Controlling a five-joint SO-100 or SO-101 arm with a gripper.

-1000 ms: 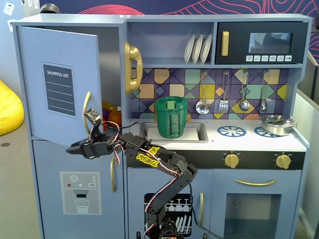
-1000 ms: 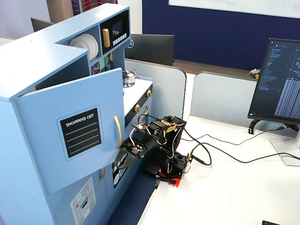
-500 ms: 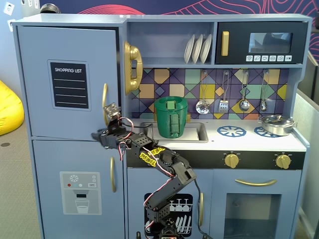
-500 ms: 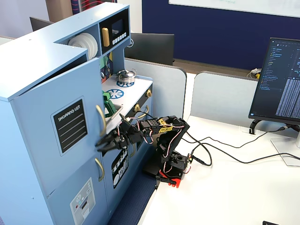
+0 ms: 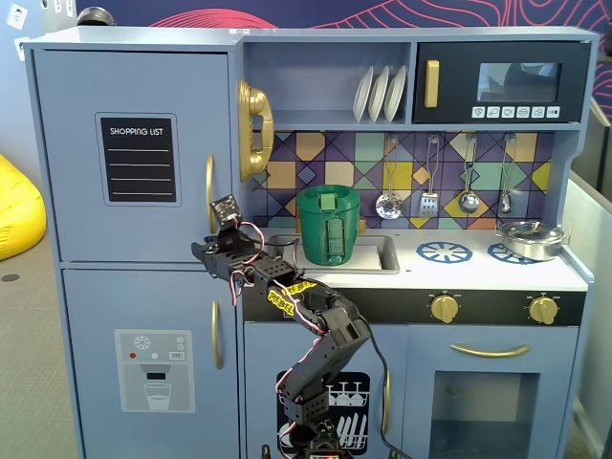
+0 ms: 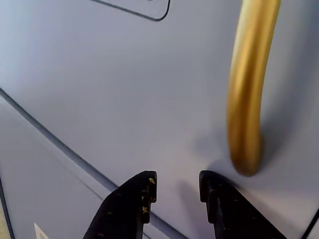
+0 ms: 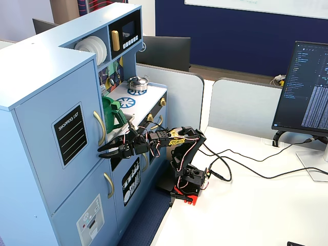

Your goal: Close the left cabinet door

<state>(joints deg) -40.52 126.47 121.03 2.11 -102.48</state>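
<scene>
The left cabinet door [image 5: 76, 191] is blue-grey, with a black "SHOPPING LIST" panel [image 5: 140, 159] and a curved gold handle [image 5: 210, 191]. It looks flush with the cabinet front in both fixed views [image 7: 46, 148]. My gripper [image 5: 199, 251] is at the door's lower right corner, just below the handle's lower end. In the wrist view the gripper [image 6: 178, 181] is open and empty, its black fingertips [image 6: 144, 186] close to the door face [image 6: 124, 89], with the handle [image 6: 246, 89] up and to the right. It also shows side-on in a fixed view [image 7: 102, 150].
Below is the door with the white dispenser panel [image 5: 153, 370] and its gold handle [image 5: 217, 335]. A green pot [image 5: 328, 225] sits in the sink and a gold phone [image 5: 253, 129] hangs right of the door. The arm's base [image 7: 187, 184], cables [image 7: 241, 164] and a monitor [image 7: 307, 87] are on the white table.
</scene>
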